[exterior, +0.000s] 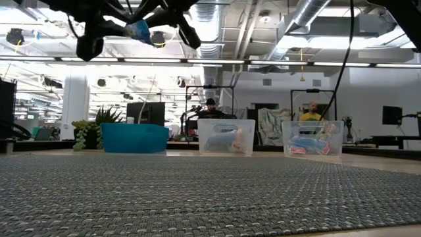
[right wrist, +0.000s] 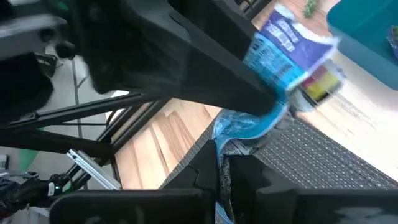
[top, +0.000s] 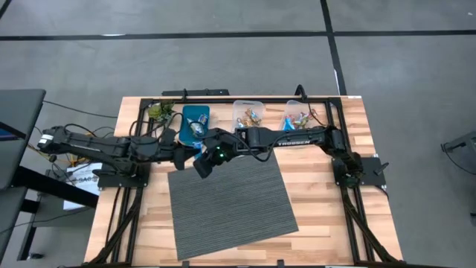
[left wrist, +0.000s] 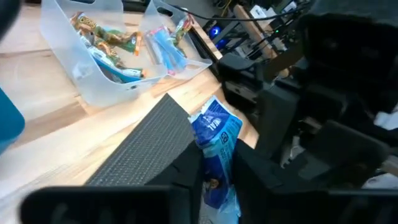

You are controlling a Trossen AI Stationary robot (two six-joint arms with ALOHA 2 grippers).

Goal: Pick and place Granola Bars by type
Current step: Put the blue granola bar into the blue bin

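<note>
A blue-white granola bar (left wrist: 214, 140) is held in the air between both grippers, above the far left corner of the grey mat (top: 230, 201). It shows near the top of the low view (exterior: 139, 30). My left gripper (top: 187, 156) comes from the left and my right gripper (top: 207, 162) from the right; both are shut on the bar. More bars lie in two clear tubs: mostly orange-gold ones (top: 249, 115) and blue and red ones (top: 299, 116). The blue tray (top: 195, 123) holds some bars too. My left gripper pinches the blue-white bar (left wrist: 217, 168) between its two fingers, and the bar's free end (left wrist: 216, 121) sticks out past the fingertips. The bar is lifted clear of the table. My right gripper pinches the bar's crinkled other end (right wrist: 231, 127) between its two fingers, coming from the table's right, opposite the left gripper. The rest of the wrapper (right wrist: 283, 43) stands out beyond the fingers, beside the left gripper's dark finger (right wrist: 186, 56).
A small potted plant (top: 156, 112) stands left of the blue tray. The tray and the two tubs stand in a row along the far edge (exterior: 227, 138). The grey mat covers the table's middle. People sit in the room far behind the table.
</note>
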